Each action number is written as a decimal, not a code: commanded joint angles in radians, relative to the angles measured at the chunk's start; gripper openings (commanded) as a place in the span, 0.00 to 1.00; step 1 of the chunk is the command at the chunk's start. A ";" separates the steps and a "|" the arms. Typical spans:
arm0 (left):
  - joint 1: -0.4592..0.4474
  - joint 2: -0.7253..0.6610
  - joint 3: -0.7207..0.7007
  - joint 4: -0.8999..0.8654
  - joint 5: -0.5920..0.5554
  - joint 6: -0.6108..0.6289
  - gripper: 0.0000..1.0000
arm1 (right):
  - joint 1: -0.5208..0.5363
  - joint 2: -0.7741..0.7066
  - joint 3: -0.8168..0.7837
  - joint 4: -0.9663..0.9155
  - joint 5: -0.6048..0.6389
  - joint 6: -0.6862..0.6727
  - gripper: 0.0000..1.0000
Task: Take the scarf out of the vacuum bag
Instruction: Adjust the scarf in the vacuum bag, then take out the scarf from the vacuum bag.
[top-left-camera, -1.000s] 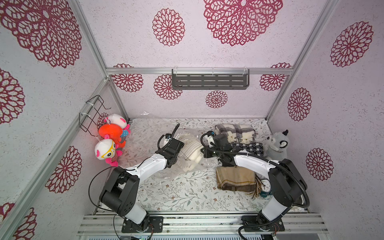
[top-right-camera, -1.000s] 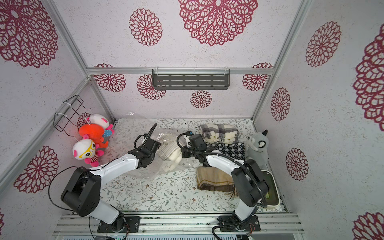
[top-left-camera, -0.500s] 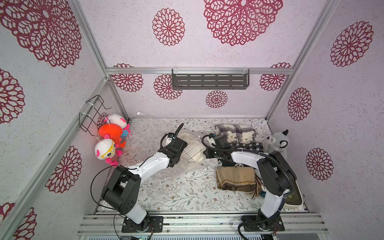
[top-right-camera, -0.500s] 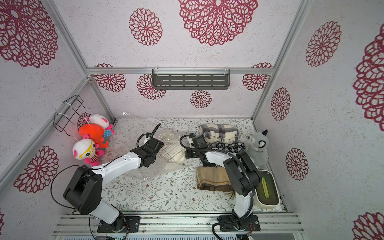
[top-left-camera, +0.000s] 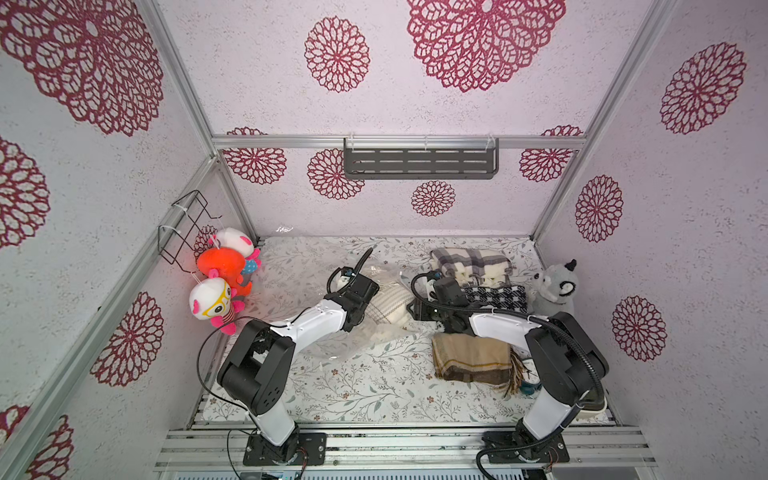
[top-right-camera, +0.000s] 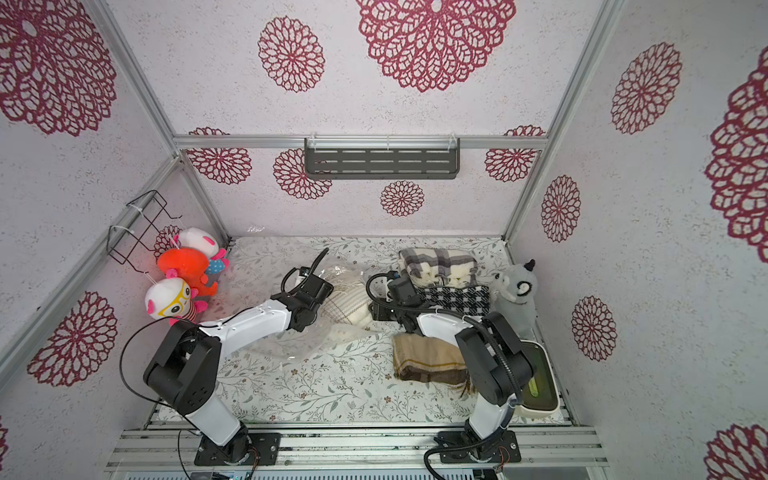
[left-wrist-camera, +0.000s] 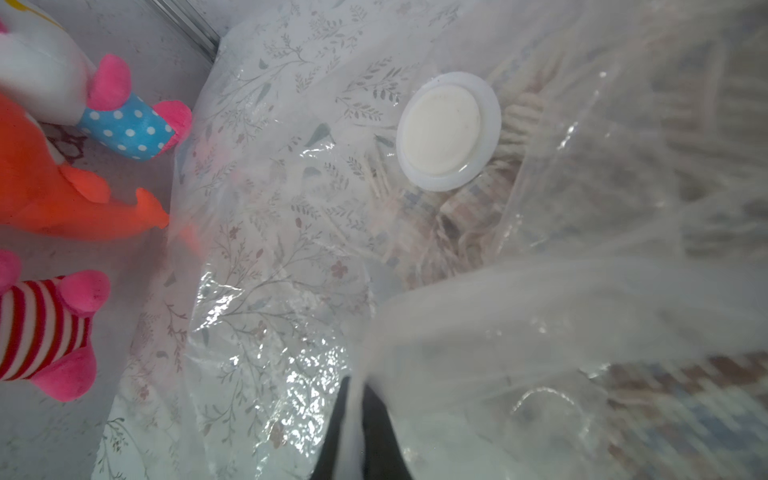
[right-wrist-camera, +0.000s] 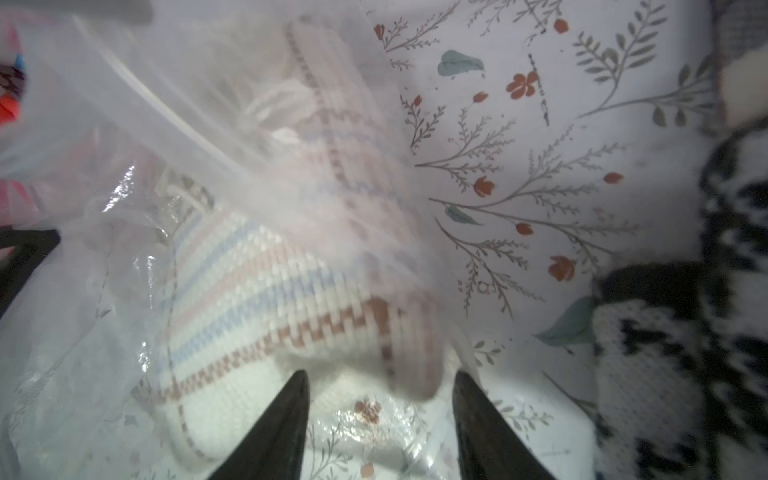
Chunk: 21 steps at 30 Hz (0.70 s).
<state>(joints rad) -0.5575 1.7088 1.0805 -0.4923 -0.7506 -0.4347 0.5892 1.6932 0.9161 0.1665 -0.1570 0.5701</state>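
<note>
Reaching inward: left end effector (left-wrist-camera: 358, 384) pinches vacuum bag (left-wrist-camera: 291, 249), right end effector (right-wrist-camera: 380, 374) gapes.

Both top views look steeply down from high above the near edge of the tabletop (top-left-camera: 374, 386), facing the far wall, and share almost the whole scene, edge to edge. The left wrist view sits very close over the vacuum bag (left-wrist-camera: 270, 249), facing the plush toys (left-wrist-camera: 41, 187) at the left edge. The right wrist view looks closely along the right gripper (right-wrist-camera: 380, 374) at the scarf (right-wrist-camera: 270, 291) inside that same bag.
</note>
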 joint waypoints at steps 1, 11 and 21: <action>-0.007 0.006 0.004 0.026 0.042 -0.008 0.00 | 0.006 -0.078 -0.065 0.160 0.042 0.172 0.65; -0.027 -0.006 -0.014 0.039 0.056 0.006 0.00 | 0.111 -0.024 -0.066 0.316 0.057 0.295 0.80; -0.047 -0.039 -0.040 0.066 0.075 0.021 0.00 | 0.142 0.111 -0.079 0.397 0.164 0.360 0.99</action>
<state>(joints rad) -0.5949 1.6962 1.0473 -0.4534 -0.6922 -0.4248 0.7372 1.7882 0.8162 0.5056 -0.0368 0.8944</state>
